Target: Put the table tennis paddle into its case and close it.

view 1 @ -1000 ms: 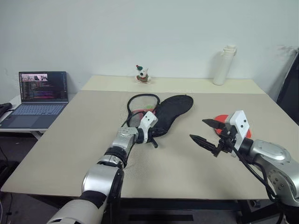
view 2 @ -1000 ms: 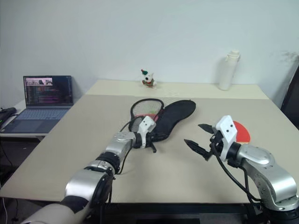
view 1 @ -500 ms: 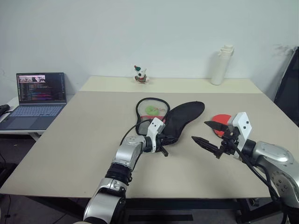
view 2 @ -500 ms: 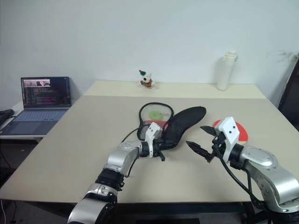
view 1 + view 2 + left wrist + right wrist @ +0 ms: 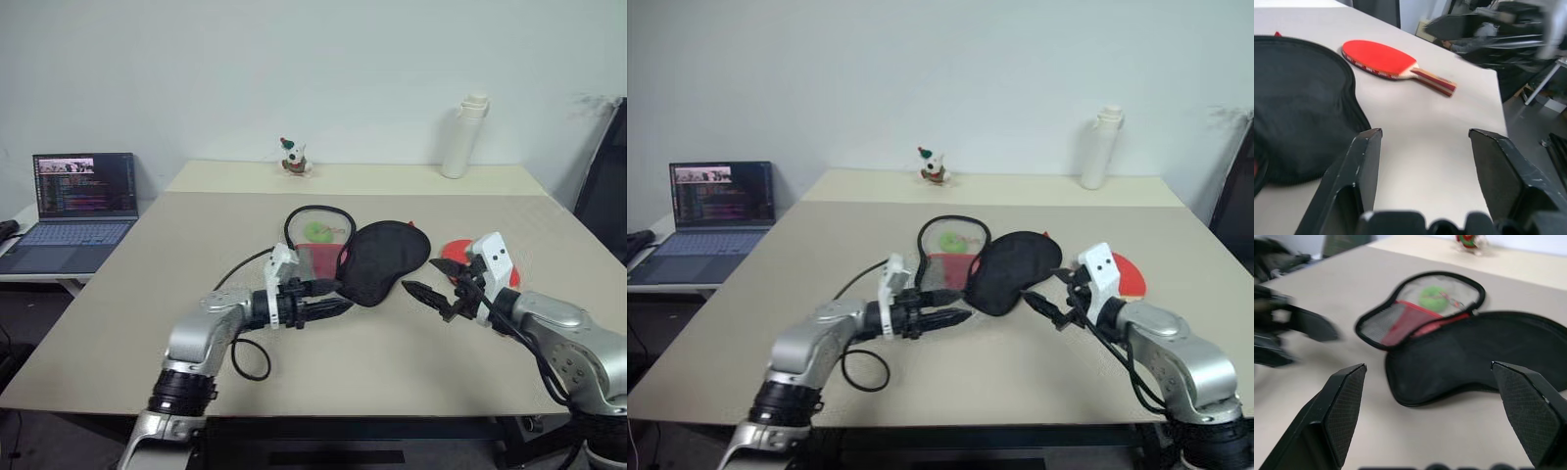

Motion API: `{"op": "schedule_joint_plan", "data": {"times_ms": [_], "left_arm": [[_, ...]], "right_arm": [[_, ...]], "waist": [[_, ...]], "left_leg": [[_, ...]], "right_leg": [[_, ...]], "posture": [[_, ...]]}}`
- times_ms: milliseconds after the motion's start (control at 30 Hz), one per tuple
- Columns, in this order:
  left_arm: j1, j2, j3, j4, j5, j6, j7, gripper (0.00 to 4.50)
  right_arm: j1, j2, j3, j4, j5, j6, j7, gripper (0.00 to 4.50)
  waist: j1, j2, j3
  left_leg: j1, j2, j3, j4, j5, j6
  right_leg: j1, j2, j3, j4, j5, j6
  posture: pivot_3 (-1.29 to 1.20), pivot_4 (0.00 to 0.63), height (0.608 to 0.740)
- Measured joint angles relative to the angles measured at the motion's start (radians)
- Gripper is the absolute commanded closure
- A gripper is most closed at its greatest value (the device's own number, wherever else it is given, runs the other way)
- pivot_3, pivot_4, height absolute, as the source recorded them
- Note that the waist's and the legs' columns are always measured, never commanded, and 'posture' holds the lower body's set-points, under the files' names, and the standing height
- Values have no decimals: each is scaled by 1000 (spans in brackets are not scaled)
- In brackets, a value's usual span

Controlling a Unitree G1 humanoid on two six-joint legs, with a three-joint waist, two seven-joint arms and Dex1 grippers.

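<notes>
**Case laid open, paddle still on the table**

Nearest us, our left gripper (image 5: 328, 306) hangs just short of the case (image 5: 387, 259) with its fingers spread and nothing between them. A second ago those fingers were pressed on the case's near edge; they have since let go and risen above the table. Our right gripper (image 5: 431, 294) sits just beside the case's right edge, jaws wide and empty, and has crept a little closer to it.

The case itself has changed most. Its black flap, which stood half folded on edge, now lies flat and open to the right of the mesh pocket half (image 5: 315, 235), where a small green ball (image 5: 1434, 297) shows through the mesh over the red panel. We judge the opening step done and the way clear to fetch the paddle.

The table tennis paddle (image 5: 1382, 59) lies red face up on the table (image 5: 176, 264), just beyond the right gripper and close to the flap, its wooden handle pointing away from the case.

Farther back stand a small figurine (image 5: 294, 157), a white bottle (image 5: 463, 135) and an open laptop (image 5: 76, 201). We can read no logo or writing on the case; the laptop's screen text is too small to make out.
</notes>
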Motion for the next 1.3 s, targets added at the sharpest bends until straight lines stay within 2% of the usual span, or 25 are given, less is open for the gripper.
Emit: {"op": "schedule_joint_plan", "data": {"times_ms": [200, 467, 767, 1000, 1033, 1100, 1300], "left_arm": [[2, 105, 64, 17, -17, -39, 14, 1400], [3, 201, 110, 41, -14, -105, 33, 1400], [14, 219, 114, 42, -17, -118, 54, 1400], [17, 220, 111, 38, -18, -118, 70, 1400], [18, 219, 109, 35, -18, -118, 71, 1361], [18, 219, 109, 31, -18, -118, 72, 1361], [26, 219, 103, 3, -23, -118, 71, 1361]], "right_arm": [[-85, 96, 80, 133, -69, 10, -62, 0], [-183, 232, 99, 316, -134, 51, -173, 0], [-203, 342, 105, 480, -222, 49, -269, 0], [-266, 442, 97, 579, -250, -23, -294, 0], [-271, 456, 101, 593, -256, -36, -297, 396], [-277, 473, 107, 609, -265, -53, -296, 905], [-277, 510, 89, 591, -245, -20, -280, 3117]], "waist": [[-1, 0, 0], [0, 0, 0], [-4, 1, 0], [-14, 1, 0], [-14, 1, 0], [-14, 1, 0], [-16, 1, 1]], "left_leg": [[0, 0, 0, 0, 0, 0], [-1, 0, 0, -1, 0, 0], [-1, 0, 1, -1, 0, 0], [-1, 1, 1, -1, 0, 0], [-1, 0, 0, -1, 0, 0], [-1, 0, 1, -2, 0, 0], [-1, 0, 0, -2, 0, 0]], "right_leg": [[0, 0, 0, 0, 0, 0], [-1, -1, 0, -1, 3, -4], [-2, 0, 0, 0, 3, -4], [-2, 0, 0, 0, 3, -5], [-2, 0, 0, 0, 3, -5], [-2, 0, 0, 0, 3, -5], [-2, 0, 0, 0, 3, -5]], "posture": [[0, 150, 740], [0, 150, 740], [0, 150, 740], [0, 150, 740], [0, 150, 740], [0, 150, 740], [0, 150, 740]]}}
